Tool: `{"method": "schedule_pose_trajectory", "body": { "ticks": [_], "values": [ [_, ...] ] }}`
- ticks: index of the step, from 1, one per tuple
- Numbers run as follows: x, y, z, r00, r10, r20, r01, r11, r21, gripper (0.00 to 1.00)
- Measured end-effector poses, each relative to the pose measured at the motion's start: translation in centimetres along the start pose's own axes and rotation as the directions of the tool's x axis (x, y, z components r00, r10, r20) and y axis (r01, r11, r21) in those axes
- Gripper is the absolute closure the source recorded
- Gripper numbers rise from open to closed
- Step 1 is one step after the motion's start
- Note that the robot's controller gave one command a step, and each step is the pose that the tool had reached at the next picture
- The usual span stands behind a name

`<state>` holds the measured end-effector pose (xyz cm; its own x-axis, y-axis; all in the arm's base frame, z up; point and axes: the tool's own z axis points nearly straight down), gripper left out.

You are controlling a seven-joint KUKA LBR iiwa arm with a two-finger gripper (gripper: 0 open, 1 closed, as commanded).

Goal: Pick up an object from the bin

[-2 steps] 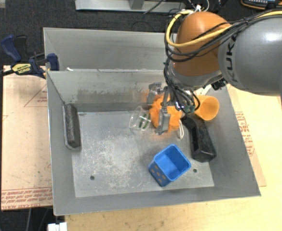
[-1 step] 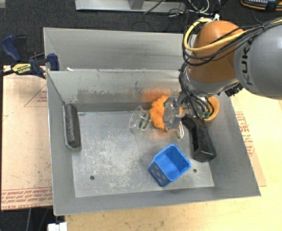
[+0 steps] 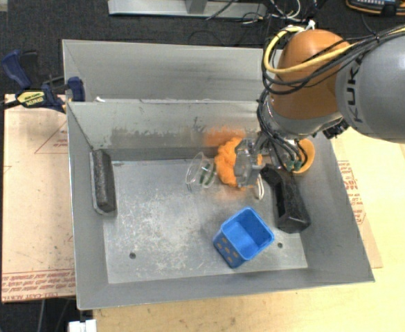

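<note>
1. A KUKA arm (image 3: 385,81), its wrist under an orange cover (image 3: 306,64) and looped cables, reaches into the grey metal bin (image 3: 154,261) from the right and hangs low near the rear wall.
2. The gripper (image 3: 249,171) sits right against a rounded orange lump (image 3: 224,161), the thing nearest to it. The lump lies mid-way along the back of the bin floor, close under the rear wall. Whether the tool is spread wide, drawn narrow or closed on anything cannot be told from this angle, because the wrist and cables crowd the spot.
3. Just left of the orange lump lies a small clear, glassy piece (image 3: 201,173). Just right of the gripper, a long black block (image 3: 289,200) runs toward the front. A blue open-topped box (image 3: 245,235) sits nearer the front, apart from both. A dark grey bar (image 3: 103,182) lies along the left wall, well away.
4. The pick looks not yet made: the lump appears to rest on the floor.
5. What could go wrong:
   - The lump is rounded, so an off-centre squeeze could send it rolling or popping out sideways.
   - The rear wall is close, and a push that way could wedge the lump against it.
   - The clear piece could be swept along or caught with the lump.
   - The black block could be knocked aside as the tool moves.
</note>
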<state>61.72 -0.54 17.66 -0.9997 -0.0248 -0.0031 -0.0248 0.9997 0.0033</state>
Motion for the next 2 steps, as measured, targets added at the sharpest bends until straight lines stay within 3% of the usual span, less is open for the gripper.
{"method": "schedule_pose_trajectory", "body": {
  "ticks": [1, 2],
  "values": [
    [2.1, 0.4, 1.4, 0.998, -0.061, 0.009, 0.061, 0.998, 0.001, 0.00],
    [6.2, 1.3, 4.2, 0.987, -0.160, 0.004, 0.160, 0.987, -0.001, 0.00]
  ]
}}
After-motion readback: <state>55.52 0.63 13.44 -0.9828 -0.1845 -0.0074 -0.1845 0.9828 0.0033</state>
